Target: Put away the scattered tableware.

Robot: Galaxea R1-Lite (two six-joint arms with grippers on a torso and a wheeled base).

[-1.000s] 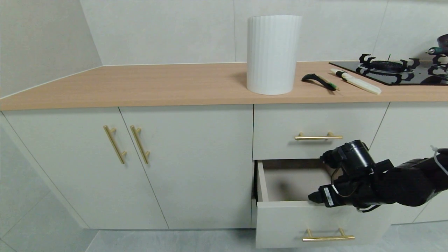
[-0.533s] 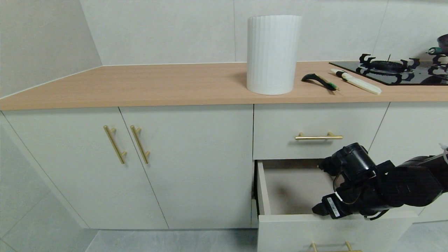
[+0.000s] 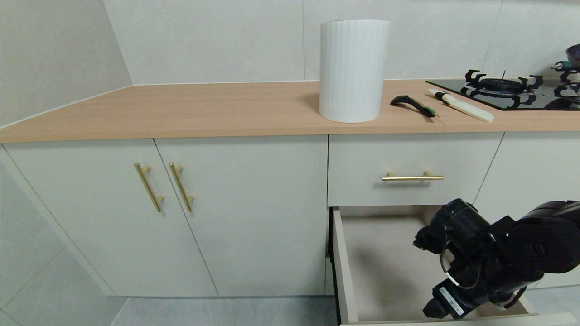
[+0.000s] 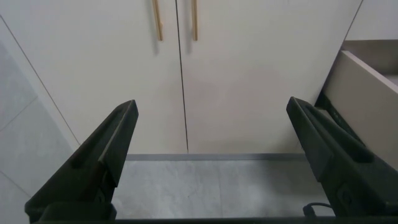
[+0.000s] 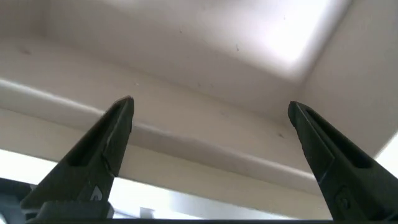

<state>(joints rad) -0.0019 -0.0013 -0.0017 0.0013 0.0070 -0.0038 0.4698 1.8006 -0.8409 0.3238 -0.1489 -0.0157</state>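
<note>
A black-handled utensil and a white knife lie on the wooden counter, right of a tall white ribbed container. Below them the lower drawer stands pulled out, and its inside is bare. My right gripper hangs at the drawer's front edge; in the right wrist view it is open over the drawer's inner wall, with nothing between its fingers. My left gripper is open low in front of the cabinet doors, beside the drawer's side.
A black gas hob sits at the counter's right end. The upper drawer is closed. Two cabinet doors with gold handles fill the left. Grey floor tiles lie below.
The lower drawer has slid out much farther toward me, its front panel now at the picture's bottom edge. My right gripper has moved toward me with it.
</note>
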